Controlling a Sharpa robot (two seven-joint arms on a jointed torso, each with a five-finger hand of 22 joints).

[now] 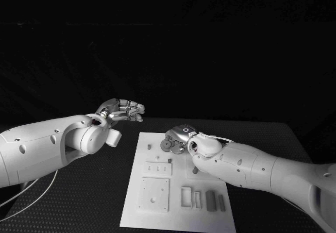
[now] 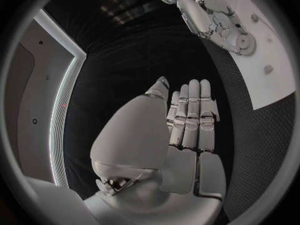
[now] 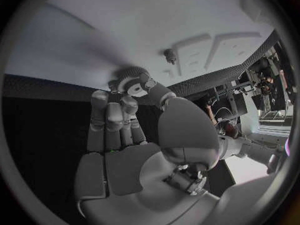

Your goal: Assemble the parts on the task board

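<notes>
The white task board (image 1: 140, 213) lies in the middle of the black table. My right hand (image 1: 180, 140) hovers low over the board's far end and pinches a grey toothed gear (image 1: 166, 144) between thumb and fingers; the gear (image 3: 129, 78) sits at the fingertips just above the board (image 3: 187, 20), close to a small peg (image 3: 169, 56). My left hand (image 1: 123, 110) is raised off the board's far left corner, fingers bent and side by side (image 2: 190, 115), holding nothing. The right hand (image 2: 215, 20) with the gear (image 2: 245, 45) also shows over the board (image 2: 278, 70) in the left wrist view.
Several grey pieces lie on the near half of the board: a square plate (image 1: 155, 194), a slotted plate (image 1: 159, 168), a frame (image 1: 186, 197) and short bars (image 1: 210, 200). A small peg (image 1: 148, 146) stands near the far left edge. Black table (image 1: 84, 204) surrounds the board.
</notes>
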